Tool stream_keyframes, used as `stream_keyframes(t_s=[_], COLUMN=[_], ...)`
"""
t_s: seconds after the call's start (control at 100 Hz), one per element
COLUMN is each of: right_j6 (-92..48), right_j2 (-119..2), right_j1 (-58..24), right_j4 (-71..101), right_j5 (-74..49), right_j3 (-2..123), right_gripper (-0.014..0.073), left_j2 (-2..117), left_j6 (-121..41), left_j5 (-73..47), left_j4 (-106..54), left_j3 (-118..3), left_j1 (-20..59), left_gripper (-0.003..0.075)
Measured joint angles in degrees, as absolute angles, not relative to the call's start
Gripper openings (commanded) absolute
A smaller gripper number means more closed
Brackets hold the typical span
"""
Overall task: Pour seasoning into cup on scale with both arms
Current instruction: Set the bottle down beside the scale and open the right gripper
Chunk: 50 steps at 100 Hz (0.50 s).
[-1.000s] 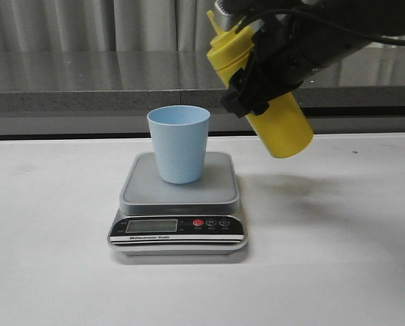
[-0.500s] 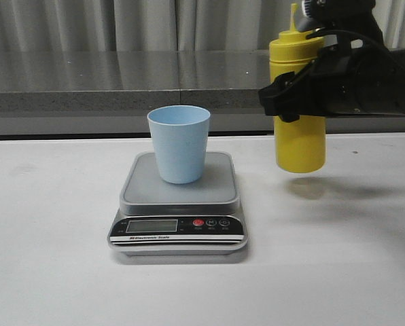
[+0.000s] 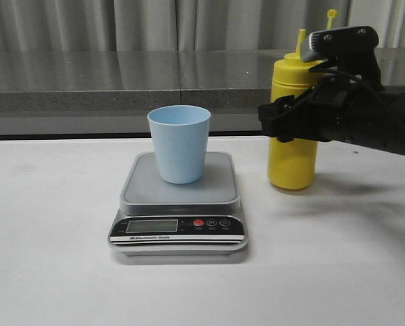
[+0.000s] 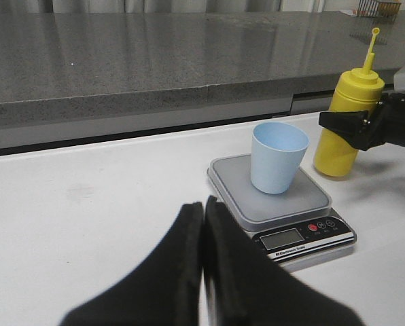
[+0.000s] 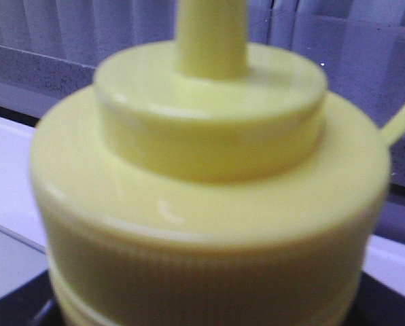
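Observation:
The pale blue cup (image 3: 179, 142) stands upright on the silver-grey scale (image 3: 178, 207) at the table's middle; both also show in the left wrist view, the cup (image 4: 277, 156) on the scale (image 4: 284, 207). The yellow seasoning bottle (image 3: 293, 159) stands upright on the table right of the scale, cap hanging off on its tether. My right gripper (image 3: 287, 121) is shut round the bottle's body. The right wrist view is filled by the bottle's ribbed top (image 5: 209, 204). My left gripper (image 4: 203, 207) is shut and empty, well short of the scale and out of the front view.
A grey stone counter (image 3: 87, 81) runs along the back edge of the white table (image 3: 53, 272), with curtains behind. The right arm (image 3: 372, 122) reaches in from the right above the table.
The bottle was tilted over near the cup, then swung upright and moved right. It has now come down from hanging above the table to stand on it, still in my right gripper.

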<state>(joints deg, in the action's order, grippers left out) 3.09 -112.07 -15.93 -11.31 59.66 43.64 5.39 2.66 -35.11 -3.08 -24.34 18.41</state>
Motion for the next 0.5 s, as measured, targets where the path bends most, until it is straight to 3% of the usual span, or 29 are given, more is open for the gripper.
stream_keyframes(t_s=[0.13,0.34,0.5], right_j6=[3.18,3.22,3.22], right_j2=[-112.75,-112.75,-112.75], right_j1=[-15.93,-15.93,-15.93], right_j4=[-11.31,-11.31,-11.31], right_j5=[59.76,60.14,60.25], right_j3=[43.64,43.64,43.64], right_gripper=[0.0038,0.0416,0.058], left_j2=[5.39,5.39,5.39], left_j6=[2.66,2.66,2.66], left_j5=[-35.11,-35.11,-35.11], left_j4=[-3.08,-3.08,-3.08], left_j3=[-24.34,-24.34,-24.34], left_j1=[18.41,18.41,18.41], left_gripper=[-0.002,-0.002,-0.002])
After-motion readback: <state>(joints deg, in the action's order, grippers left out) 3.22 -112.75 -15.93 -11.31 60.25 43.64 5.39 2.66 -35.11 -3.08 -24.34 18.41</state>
